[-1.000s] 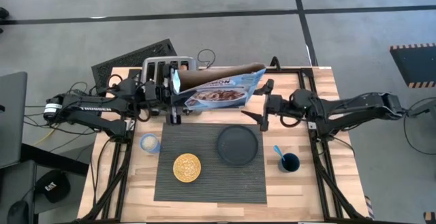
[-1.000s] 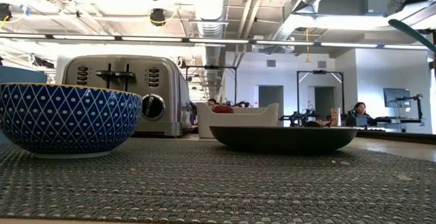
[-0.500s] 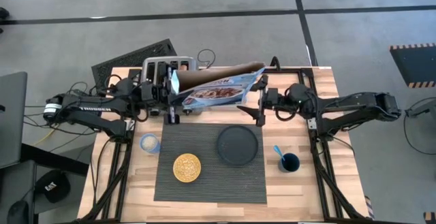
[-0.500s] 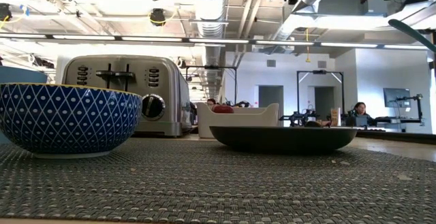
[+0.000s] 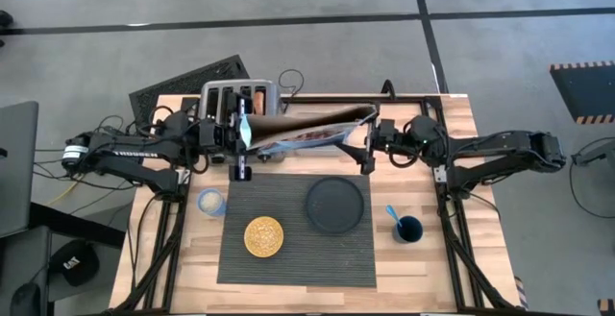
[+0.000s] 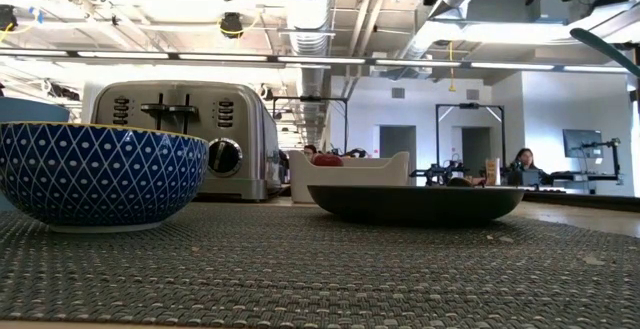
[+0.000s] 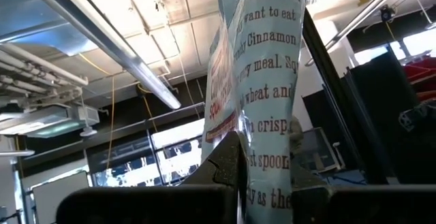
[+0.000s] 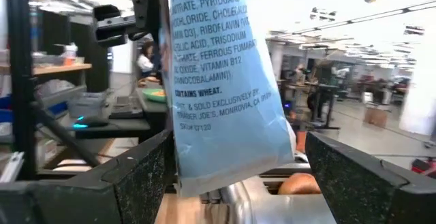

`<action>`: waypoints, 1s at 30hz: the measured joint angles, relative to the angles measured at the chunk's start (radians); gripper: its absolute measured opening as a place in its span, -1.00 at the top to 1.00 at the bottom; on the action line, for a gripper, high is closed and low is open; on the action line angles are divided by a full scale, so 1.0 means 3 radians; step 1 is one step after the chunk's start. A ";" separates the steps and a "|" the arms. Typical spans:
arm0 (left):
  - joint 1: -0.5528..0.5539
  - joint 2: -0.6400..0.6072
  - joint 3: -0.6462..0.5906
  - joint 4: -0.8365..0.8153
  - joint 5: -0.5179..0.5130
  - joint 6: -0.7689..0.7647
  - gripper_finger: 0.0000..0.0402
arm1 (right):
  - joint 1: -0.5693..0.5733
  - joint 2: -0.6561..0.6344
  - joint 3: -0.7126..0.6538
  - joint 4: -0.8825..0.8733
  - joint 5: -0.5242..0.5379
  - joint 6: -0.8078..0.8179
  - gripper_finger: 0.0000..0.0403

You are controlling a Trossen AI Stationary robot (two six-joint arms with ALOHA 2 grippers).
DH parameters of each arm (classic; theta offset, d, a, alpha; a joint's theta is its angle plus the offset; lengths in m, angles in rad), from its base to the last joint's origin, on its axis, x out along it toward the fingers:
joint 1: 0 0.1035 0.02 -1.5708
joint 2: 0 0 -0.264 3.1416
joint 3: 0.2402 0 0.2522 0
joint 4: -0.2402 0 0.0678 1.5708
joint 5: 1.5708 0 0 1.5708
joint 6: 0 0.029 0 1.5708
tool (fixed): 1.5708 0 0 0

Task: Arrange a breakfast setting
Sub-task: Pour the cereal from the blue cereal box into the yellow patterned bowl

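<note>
Since a second ago, the blue cinnamon cereal bag (image 5: 303,129) has turned edge-up; left hand (image 5: 241,135) pinches it, right hand (image 5: 366,146) gapes wide around its far end. Yellow bowl (image 5: 263,236) and dark plate (image 5: 335,204) sit on the grey ribbed placemat (image 5: 296,258); cereal remains unpoured.

Both arms reaching inward over the back of the desk, grippers facing each other.

The left arm is stretching in from the left side, its left gripper (image 5: 242,138) clamping tight with fingers (image 7: 228,163) pressed together. The right arm is extending in from the right side, elbow bent, its right gripper (image 5: 368,146) standing wide, its two fingers (image 8: 146,166) spreading well apart.
</note>
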 joint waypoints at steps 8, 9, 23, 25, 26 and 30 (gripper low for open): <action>0.0000 0.0000 0.0000 0.0045 0.0023 -0.0025 1.00 | 0.0003 0.0045 0.0001 0.0051 -0.0073 -0.0086 -0.77; -0.0001 0.0000 0.0000 0.0059 0.0024 -0.0025 1.00 | 0.0010 0.0070 0.0001 0.0067 -0.0156 -0.0087 -0.77; -0.0001 0.0057 0.0000 0.0041 -0.0041 -0.0036 1.00 | 0.0028 0.0439 0.0275 0.0561 -0.0539 -0.0205 -0.56; -0.0001 0.0057 0.0000 0.0037 -0.0043 -0.0036 1.00 | 0.0028 0.0438 0.0275 0.0605 -0.0623 -0.0203 -0.49; -0.0001 0.0057 0.0000 0.0037 -0.0043 -0.0036 1.00 | 0.0028 0.0427 0.0274 0.0601 -0.0637 -0.0203 -0.46; -0.0001 0.0057 0.0000 0.0050 -0.0063 -0.0036 1.00 | 0.0028 0.0411 0.0274 0.0502 -0.0652 -0.0202 -0.32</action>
